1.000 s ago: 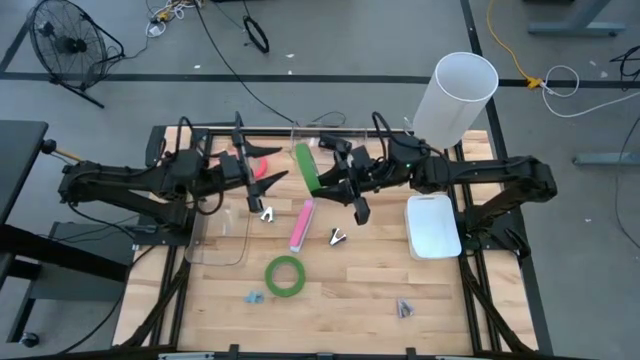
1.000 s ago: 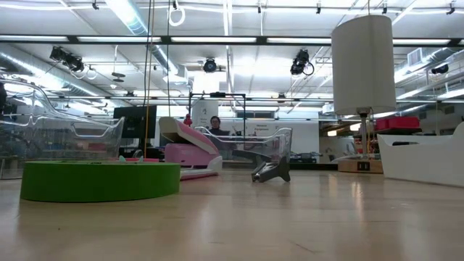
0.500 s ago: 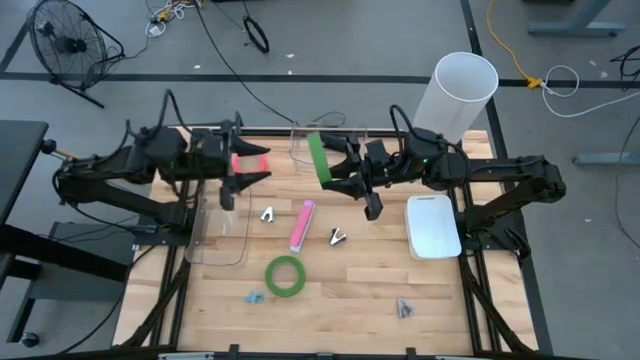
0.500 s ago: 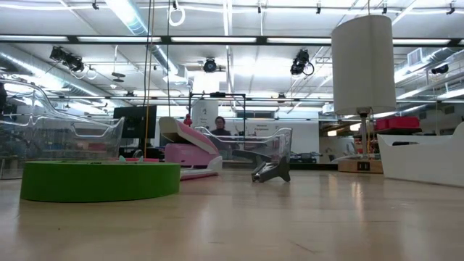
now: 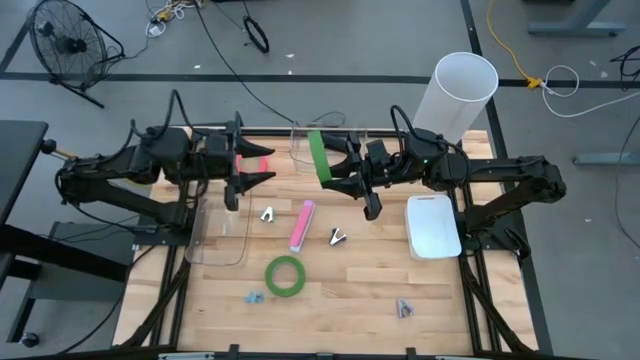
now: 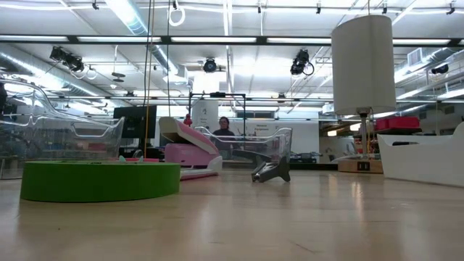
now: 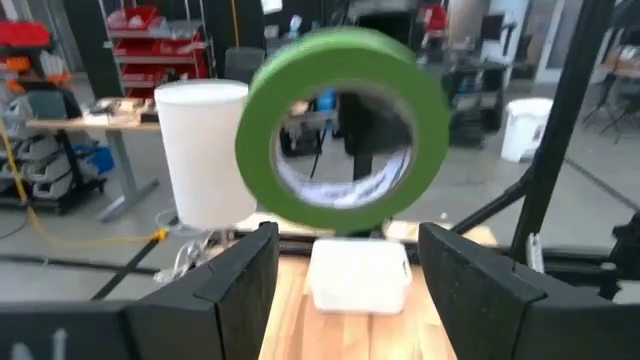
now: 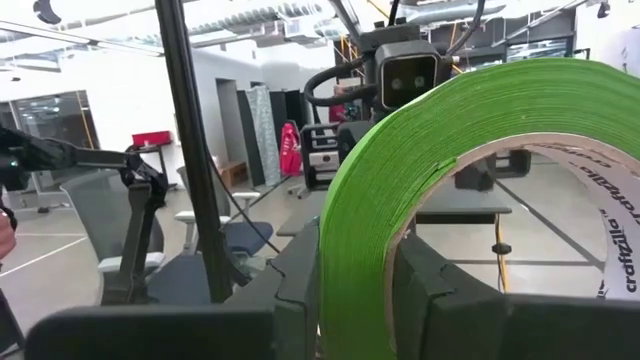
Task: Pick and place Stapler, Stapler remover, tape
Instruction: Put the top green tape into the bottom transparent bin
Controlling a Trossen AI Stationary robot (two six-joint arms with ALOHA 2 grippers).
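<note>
Two pincers hover above the table: the right pincer (image 5: 335, 172) grips a green tape roll (image 5: 317, 158), the left pincer (image 5: 243, 180) gapes empty.

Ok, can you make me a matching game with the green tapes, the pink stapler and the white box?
Things:
1. green tape roll held up on edge
2. green tape roll lying flat
3. pink stapler
4. white box

Places:
A. on the wood, near the table's front edge
B. on the table under the right arm
C. in the right gripper, above the table
D. lying in the middle of the table

Pairs: 1-C, 2-A, 3-D, 4-B
</note>
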